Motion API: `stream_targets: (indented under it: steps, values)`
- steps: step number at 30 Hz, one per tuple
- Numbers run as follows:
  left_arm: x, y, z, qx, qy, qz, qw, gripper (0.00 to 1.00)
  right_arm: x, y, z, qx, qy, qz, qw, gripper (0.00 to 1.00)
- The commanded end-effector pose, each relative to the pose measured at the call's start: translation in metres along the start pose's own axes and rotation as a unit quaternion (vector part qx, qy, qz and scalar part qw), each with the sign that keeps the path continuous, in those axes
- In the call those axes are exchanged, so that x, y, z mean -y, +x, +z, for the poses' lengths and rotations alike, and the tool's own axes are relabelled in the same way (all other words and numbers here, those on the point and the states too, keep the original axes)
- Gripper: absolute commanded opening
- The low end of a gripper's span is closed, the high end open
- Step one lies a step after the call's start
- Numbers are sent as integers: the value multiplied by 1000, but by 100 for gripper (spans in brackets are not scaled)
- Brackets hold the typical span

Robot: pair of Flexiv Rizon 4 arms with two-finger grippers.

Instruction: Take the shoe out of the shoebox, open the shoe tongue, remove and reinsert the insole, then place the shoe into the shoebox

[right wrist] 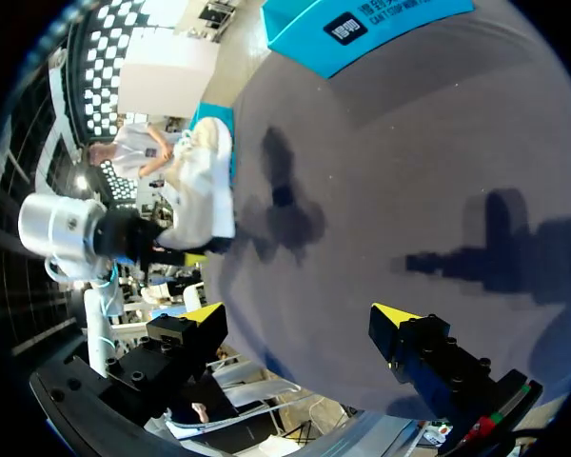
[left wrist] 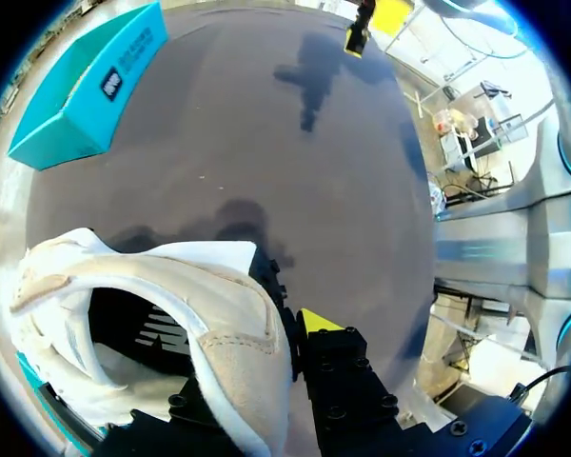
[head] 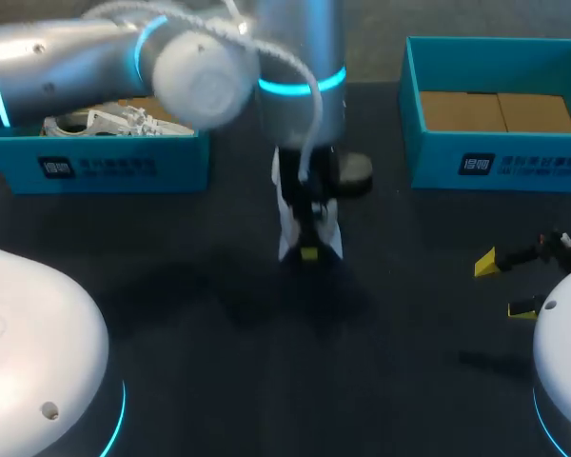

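My left gripper (head: 309, 252) is shut on a white shoe (head: 287, 221), which hangs about level, sole down, well above the middle of the dark table. In the left wrist view the shoe (left wrist: 171, 314) shows its open collar and dark inside, its side wall lying against one yellow fingertip (left wrist: 316, 322); the other finger is hidden behind the shoe. An empty teal shoebox (head: 495, 162) with a brown floor stands at the back right. My right gripper (head: 506, 286) hovers open and empty near the table's right edge. From the right wrist view, its gripper (right wrist: 300, 319) faces the hanging shoe (right wrist: 205, 186).
A second teal shoebox (head: 95, 167) at the back left holds another white shoe (head: 105, 122). The right shoebox also shows as a teal corner (left wrist: 86, 86) in the left wrist view. My two white arm bases fill the front corners.
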State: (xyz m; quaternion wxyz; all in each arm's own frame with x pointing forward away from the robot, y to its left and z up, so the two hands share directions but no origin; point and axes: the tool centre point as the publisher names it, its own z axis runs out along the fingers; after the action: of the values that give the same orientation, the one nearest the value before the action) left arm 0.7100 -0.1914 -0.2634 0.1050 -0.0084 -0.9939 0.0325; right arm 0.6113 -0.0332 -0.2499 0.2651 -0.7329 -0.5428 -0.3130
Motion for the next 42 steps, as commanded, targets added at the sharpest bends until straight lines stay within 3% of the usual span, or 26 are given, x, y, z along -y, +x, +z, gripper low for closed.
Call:
stream_targets:
  steps: [1, 10, 18, 21, 22, 29, 38, 42]
  values:
    - [-21, -13, -62, -1, 2, -1, 1000, 0, 2, 0, 0, 2, -1, 0, 1000, 100]
    - [-51, -51, -134, 6, -1, -14, 1000, 0, 2, 0, 0, 2, -1, 0, 1000, 100]
    - [-88, -88, -181, 8, -17, -33, 999, 0, 2, 0, 0, 2, -1, 0, 1000, 100]
    - [-98, -97, -187, 5, -22, -32, 999, 0, 2, 0, 0, 2, -1, 0, 1000, 100]
    - [-112, -109, -195, 4, -22, -34, 999, 0, 2, 0, 0, 2, -1, 0, 1000, 100]
    - [-159, -145, -215, -3, -26, -33, 999, 0, 2, 0, 0, 2, -1, 0, 1000, 100]
    - [-225, -195, -220, -18, -32, -56, 998, 0, 2, 0, 0, 2, -1, 0, 1000, 100]
    - [-242, -207, -223, -20, -27, -68, 997, 0, 2, 0, 0, 2, -1, 0, 1000, 100]
